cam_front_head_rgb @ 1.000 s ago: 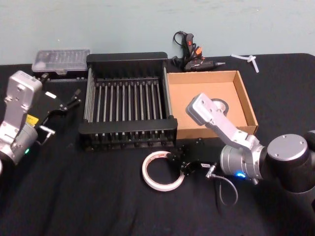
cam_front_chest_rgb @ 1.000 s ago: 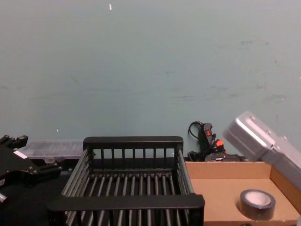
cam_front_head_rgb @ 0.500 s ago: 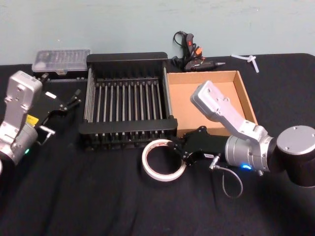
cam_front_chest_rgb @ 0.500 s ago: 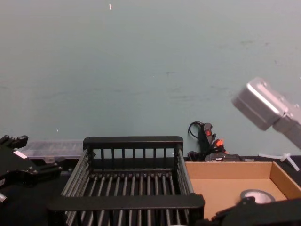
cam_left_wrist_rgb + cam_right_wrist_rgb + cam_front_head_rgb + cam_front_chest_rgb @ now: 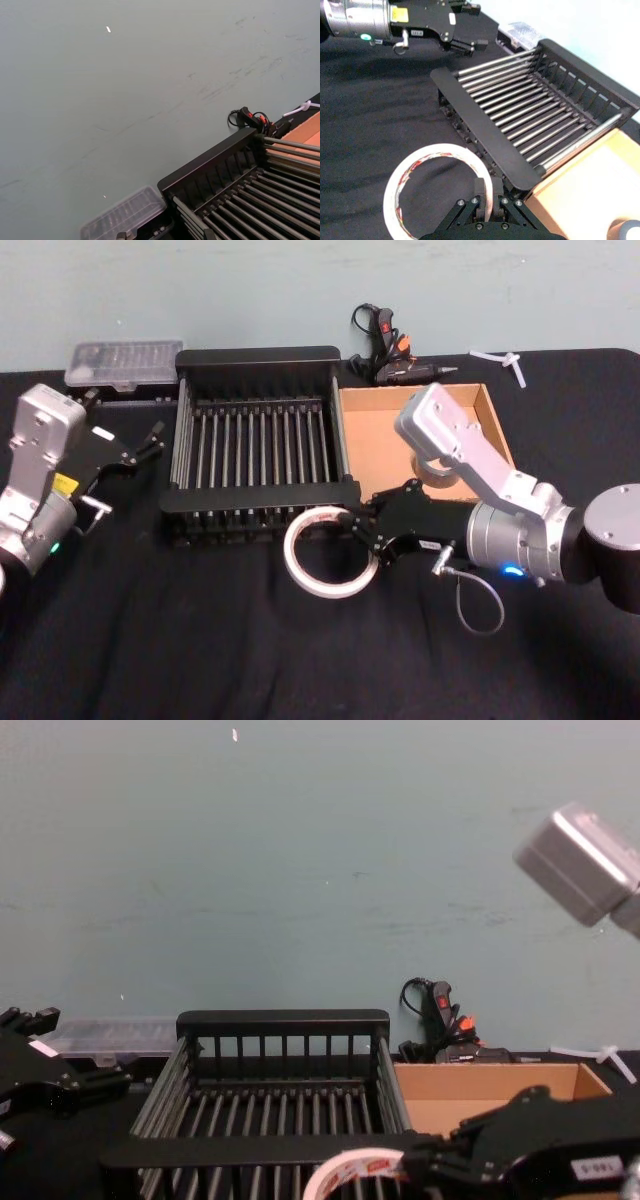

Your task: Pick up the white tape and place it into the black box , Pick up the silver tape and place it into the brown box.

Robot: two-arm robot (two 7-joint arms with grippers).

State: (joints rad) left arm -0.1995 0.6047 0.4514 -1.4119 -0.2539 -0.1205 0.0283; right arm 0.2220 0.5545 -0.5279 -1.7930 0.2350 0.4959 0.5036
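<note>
Head: right gripper (image 5: pixel 362 537) clamped on white tape (image 5: pixel 327 557), lifted just before black box (image 5: pixel 260 445); silver tape (image 5: pixel 432 468) in brown box (image 5: pixel 372 440), mostly hidden. Left gripper (image 5: pixel 152 437) parked left, fingers apart.
Right wrist: fingers (image 5: pixel 481 189) pinching tape rim.
Chest: tape (image 5: pixel 352 1172) raised near box's front rim.

We see the white tape (image 5: pixel 329 554), a hollow ring with a reddish inner face, held tilted at its rim in the right gripper (image 5: pixel 366 537) just before the black box (image 5: pixel 258 444). That slatted crate holds nothing. Touching its right side sits the brown box (image 5: pixel 376 430), with the silver tape (image 5: pixel 630 231) lying flat inside (mostly hidden by the arm).
</note>
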